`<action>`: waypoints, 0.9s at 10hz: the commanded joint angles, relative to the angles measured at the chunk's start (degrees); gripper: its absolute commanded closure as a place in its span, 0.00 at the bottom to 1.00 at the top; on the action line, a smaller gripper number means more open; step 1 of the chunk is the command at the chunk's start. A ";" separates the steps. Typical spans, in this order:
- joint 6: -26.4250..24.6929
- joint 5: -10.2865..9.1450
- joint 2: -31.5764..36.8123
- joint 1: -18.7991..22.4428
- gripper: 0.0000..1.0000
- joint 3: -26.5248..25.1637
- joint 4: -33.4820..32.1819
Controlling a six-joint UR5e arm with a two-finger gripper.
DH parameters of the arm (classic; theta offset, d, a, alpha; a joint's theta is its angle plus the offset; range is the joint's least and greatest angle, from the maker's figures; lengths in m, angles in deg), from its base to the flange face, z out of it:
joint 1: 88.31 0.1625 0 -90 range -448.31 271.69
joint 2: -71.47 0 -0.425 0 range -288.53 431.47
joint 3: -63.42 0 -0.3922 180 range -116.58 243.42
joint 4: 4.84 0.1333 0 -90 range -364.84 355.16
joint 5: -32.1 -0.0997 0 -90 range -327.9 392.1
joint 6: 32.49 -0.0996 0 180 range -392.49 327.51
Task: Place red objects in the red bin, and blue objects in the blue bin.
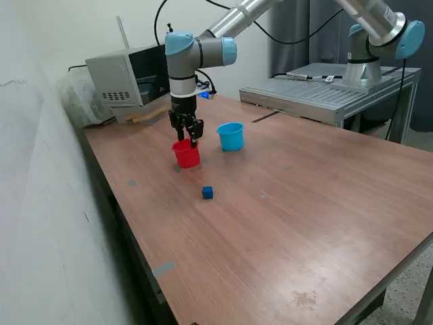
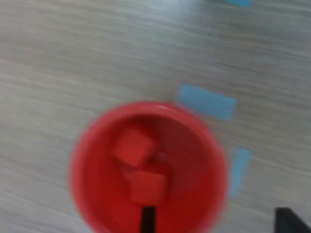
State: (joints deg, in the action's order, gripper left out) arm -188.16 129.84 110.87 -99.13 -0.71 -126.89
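The pincer (image 1: 192, 139) hangs directly above the red bin (image 1: 186, 154), with its tips at the level of the rim. The fingers are partly apart: the exterior view shows them as one dark cluster, but the wrist view shows a dark finger tip (image 2: 148, 219) at the frame edge and another dark corner (image 2: 291, 221) off to the side.

The red bin stands upright on the wooden counter (image 1: 304, 203). The wrist view, blurred, looks straight down into the red bin (image 2: 92, 145). Two red cubes lie on its floor: one red cube (image 2: 133, 148) sits tilted, and the second red cube (image 2: 148, 187) lies just beside it, the two touching or nearly touching.

The blue bin (image 1: 231, 136) stands upright near the red bin, on the exterior view's right of it, with a clear gap between them. Its contents cannot be seen.

One dark blue cube (image 1: 208, 193) rests on the counter, in front of the red bin and well apart from both bins.

Light blue tape strips (image 2: 206, 102) lie flat on the counter just beside the red bin.

A grey metal box (image 1: 125, 78) stands at the far end of the counter, behind the arm
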 commanded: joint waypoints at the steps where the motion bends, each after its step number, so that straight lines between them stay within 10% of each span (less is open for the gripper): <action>1: -0.07 0.08 -0.03 5.18 0.00 -0.03 0.15; 4: 0.72 -0.01 0.06 9.05 0.00 -0.03 0.06; 6: 19.23 -1.23 0.06 11.86 0.00 -0.21 0.41; 9: 32.94 -9.13 0.06 14.07 0.00 -0.38 0.50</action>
State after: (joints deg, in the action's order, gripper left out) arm -167.71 125.64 110.94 -87.35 -0.89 -126.56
